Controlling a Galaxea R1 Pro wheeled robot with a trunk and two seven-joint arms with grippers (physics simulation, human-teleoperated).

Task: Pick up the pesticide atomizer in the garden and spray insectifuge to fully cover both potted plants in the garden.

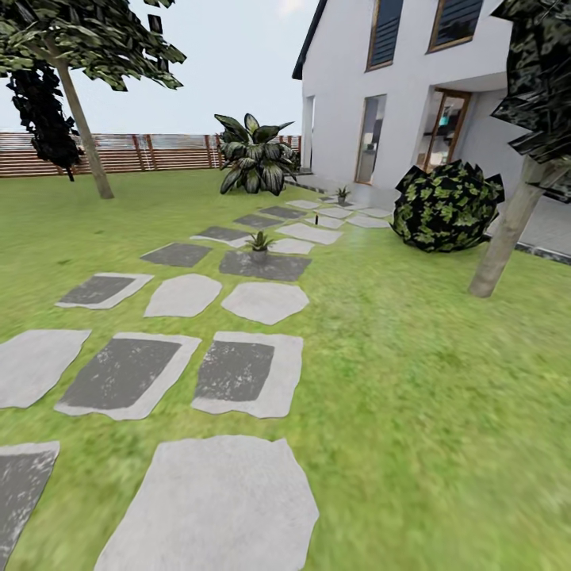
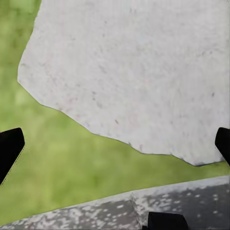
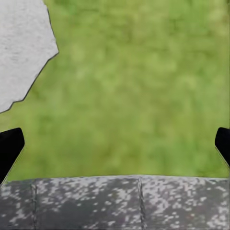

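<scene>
Head view first: approach stage, by the look of it, with nothing picked up yet and no spraying begun. Next, probably: rolling forward along the path toward mid-frame, then stopping close enough to reach the likely pesticide atomizer [image 1: 316, 216], a tiny dark upright item on a pale slab just right of centre in the upper half, too small to confirm.

Largest down:
- Garden lawn [image 1: 412, 381] across most of the frame, green and slightly blurred.
- White house [image 1: 349, 71] at upper right.
- Brown slatted fence [image 1: 159, 152] along the upper left.
- Leaning tree [image 1: 79, 119] at far upper left, and another trunk [image 1: 507, 230] at the right edge.
- Round dark bush [image 1: 446, 205] right of centre.
- Broad-leaved plant [image 1: 254, 155] at top centre, in front of the fence.
- Stepping stones [image 1: 214, 507], grey and white, running from lower left up toward the house door.
- 2 potted plants, well apart: nearer one [image 1: 258, 244] on a dark slab just above centre, farther one [image 1: 342, 193] close to the house.

Left wrist view: left claw [image 2: 115, 146] spread wide, holding nothing, above a stepping-stone edge and grass. Right wrist view: right claw [image 3: 115, 146] likewise spread and bare, above grass.
</scene>
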